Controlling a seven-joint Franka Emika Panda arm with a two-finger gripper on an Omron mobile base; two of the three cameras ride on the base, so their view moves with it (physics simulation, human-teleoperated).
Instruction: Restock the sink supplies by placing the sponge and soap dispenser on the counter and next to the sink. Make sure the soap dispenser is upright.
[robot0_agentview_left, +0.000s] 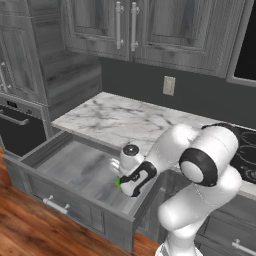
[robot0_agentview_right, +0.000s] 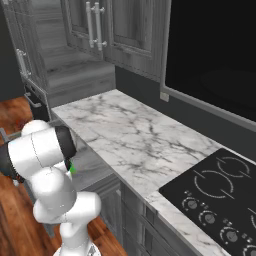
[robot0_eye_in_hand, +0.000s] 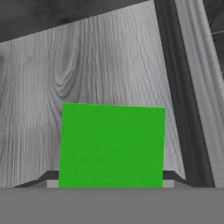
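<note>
Sponge retrieval: the sponge (robot0_eye_in_hand: 112, 146), inside the open drawer (robot0_agentview_left: 75, 167), is clasped between the fingers of the gripper (robot0_eye_in_hand: 112, 183); a lift toward the counter (robot0_agentview_left: 120, 120) is judged next.

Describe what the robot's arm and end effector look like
The arm is glossy white, built of rounded bulbous segments with dark, near-black rings at the joints. One large round joint cap faces the left base camera, ringed in black. The end effector has a white body with a black band, and a small dark disc sits on the wrist. No cables or markings are visible.
</note>
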